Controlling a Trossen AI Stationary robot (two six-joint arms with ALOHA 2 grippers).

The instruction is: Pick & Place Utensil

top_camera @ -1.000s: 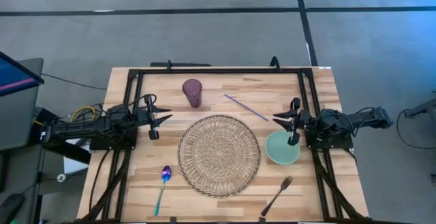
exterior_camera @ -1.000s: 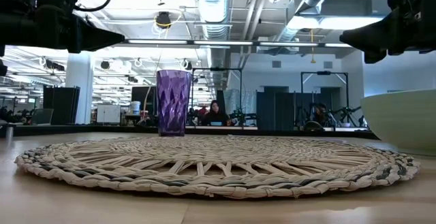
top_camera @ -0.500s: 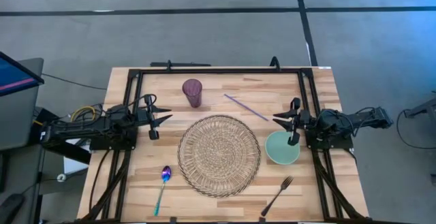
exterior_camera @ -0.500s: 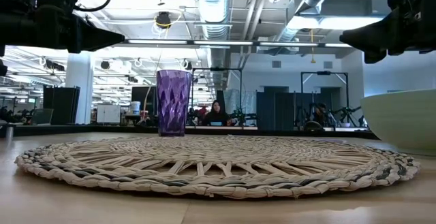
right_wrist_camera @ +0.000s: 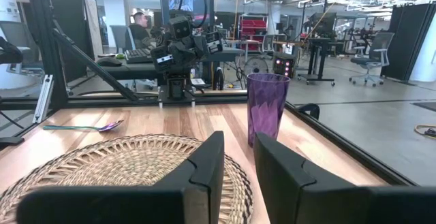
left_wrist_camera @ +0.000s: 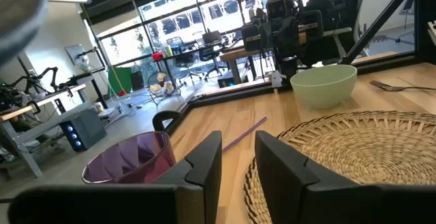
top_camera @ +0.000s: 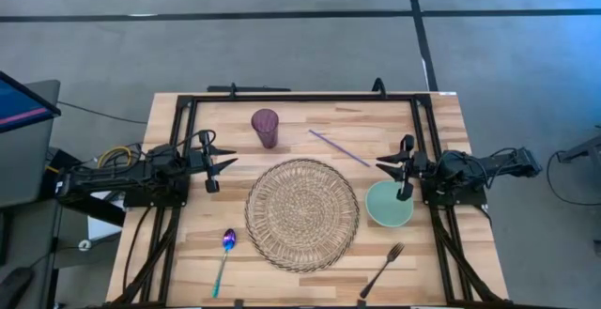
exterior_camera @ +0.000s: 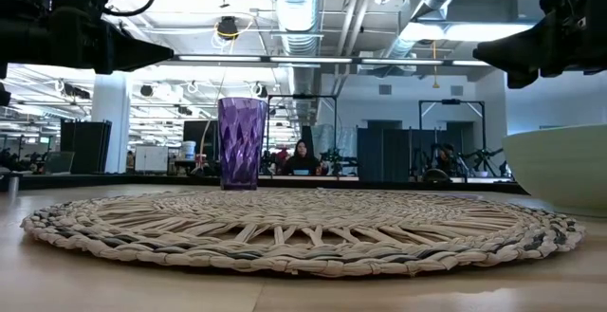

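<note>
No utensil is held yet, so the left tool (top_camera: pixel 212 164) and right tool (top_camera: pixel 398 168) are kept open at the side edges, while the spoon (top_camera: pixel 225 253) and fork (top_camera: pixel 383 269) are left near the front edge of the tabletop (top_camera: pixel 310 276).

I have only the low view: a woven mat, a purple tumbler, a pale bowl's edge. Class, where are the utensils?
Observer: A black fork lies on the wooden table at its near edge, below the pale green bowl.
Operator: Any spoon?
Observer: Yes, an iridescent blue-purple spoon lies left of the round woven placemat.
Operator: Anything else?
Observer: A thin purple straw lies right of the purple faceted tumbler.
Operator: And the grippers?
Observer: The left gripper and right gripper hang open, holding nothing.
</note>
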